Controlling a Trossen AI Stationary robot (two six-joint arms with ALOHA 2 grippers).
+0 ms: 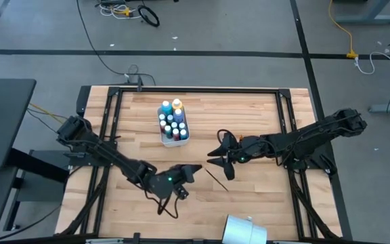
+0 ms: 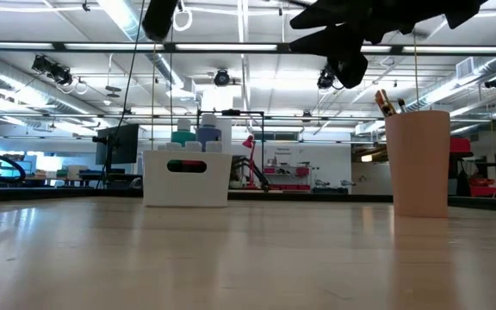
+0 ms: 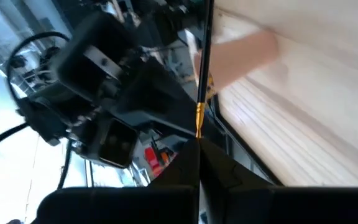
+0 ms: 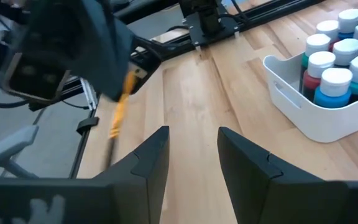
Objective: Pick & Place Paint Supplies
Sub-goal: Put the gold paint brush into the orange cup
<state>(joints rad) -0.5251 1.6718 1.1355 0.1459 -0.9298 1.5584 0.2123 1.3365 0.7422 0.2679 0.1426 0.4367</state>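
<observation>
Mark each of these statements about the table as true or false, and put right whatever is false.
1. The left claw is shut on a brush. True.
2. The paint bottles stand loose all over the table. False: they stand together in the white bin.
3. The right claw is open and holds nothing. True.
4. The pink cup lies on its side. False: in the low view it stands upright, with brush ends showing above its rim.
5. The right claw is inside the white bin. False: in the high view it hangs over bare table beside the bin.
</observation>
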